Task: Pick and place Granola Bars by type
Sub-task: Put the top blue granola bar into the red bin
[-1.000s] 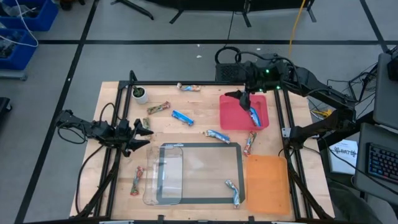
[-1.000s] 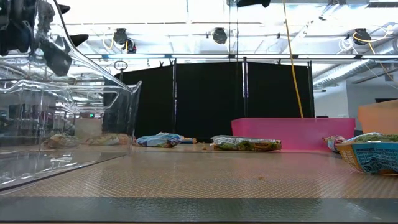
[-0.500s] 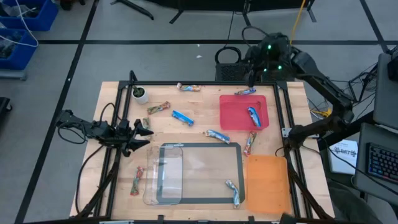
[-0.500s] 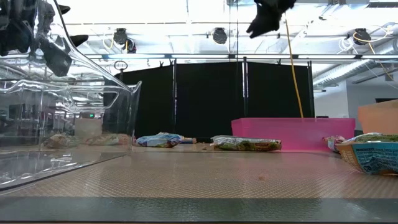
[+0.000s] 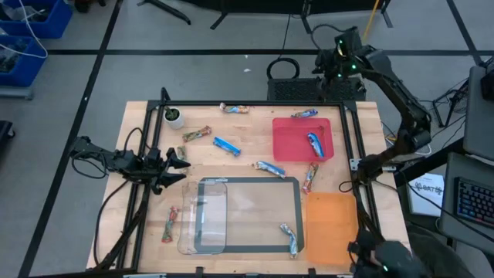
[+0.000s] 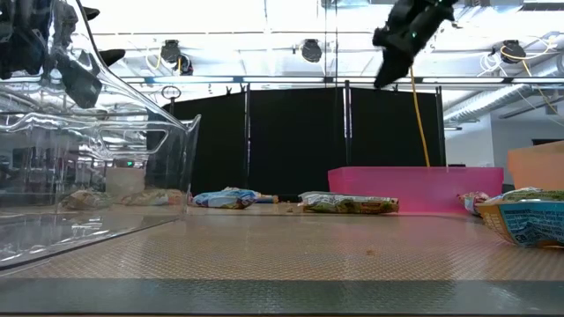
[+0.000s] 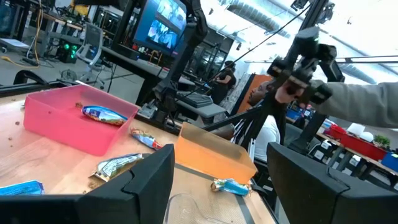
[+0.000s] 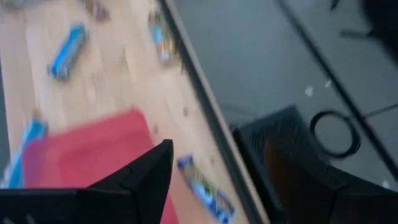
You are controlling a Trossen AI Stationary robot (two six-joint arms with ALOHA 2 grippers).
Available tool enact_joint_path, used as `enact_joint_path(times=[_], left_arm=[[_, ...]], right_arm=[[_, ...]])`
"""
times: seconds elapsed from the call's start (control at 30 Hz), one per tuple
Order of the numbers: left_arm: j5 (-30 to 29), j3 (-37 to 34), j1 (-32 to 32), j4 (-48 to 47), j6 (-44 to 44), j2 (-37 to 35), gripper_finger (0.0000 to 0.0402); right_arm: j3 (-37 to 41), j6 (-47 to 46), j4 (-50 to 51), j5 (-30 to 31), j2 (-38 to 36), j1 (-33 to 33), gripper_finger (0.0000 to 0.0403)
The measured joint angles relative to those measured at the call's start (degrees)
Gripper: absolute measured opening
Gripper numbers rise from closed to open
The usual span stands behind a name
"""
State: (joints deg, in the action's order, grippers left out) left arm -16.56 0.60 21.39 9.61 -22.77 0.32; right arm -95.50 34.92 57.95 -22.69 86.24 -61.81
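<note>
One blue bar [image 5: 314, 144] lies inside the pink tray [image 5: 287, 147], and a second blue bar [image 5: 306, 114] rests on the table just beyond the tray's far rim. Other bars are scattered on the wood: a blue one [image 5: 226, 144] and a tan one [image 5: 196, 133] near the middle left, another [image 5: 270, 167] just ahead of the tray, a red one [image 5: 311, 177] between the pink tray and the orange tray [image 5: 332, 228], one [image 5: 235, 109] at the far edge, and one [image 5: 169, 224] beside the clear bin [image 5: 202, 220].

The right gripper [image 5: 336, 63] is held high beyond the far table edge, its fingers spread and empty. The left gripper [image 5: 176, 164] is parked at the left side, its fingers apart and holding nothing.

A risk is judged for the bar outside the tray: it could be left unsorted, or be pushed off the nearby table edge if approached from the tray side, the margin there being small.

Compared with a second ago, the right gripper has been moved from over the pink tray and swung back past the table edge. The blue bar beyond the rim was not visible then. The left arm has not been moved.
</note>
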Motion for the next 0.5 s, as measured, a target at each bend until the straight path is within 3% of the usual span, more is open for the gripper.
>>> enact_joint_path(times=[0.5], left_arm=[[0.0,0.0,0.0,0.0,0.0,0.0,0.0255]], right_arm=[[0.0,10.5,0.3,5.4,11.9,-1.6,0.0245]])
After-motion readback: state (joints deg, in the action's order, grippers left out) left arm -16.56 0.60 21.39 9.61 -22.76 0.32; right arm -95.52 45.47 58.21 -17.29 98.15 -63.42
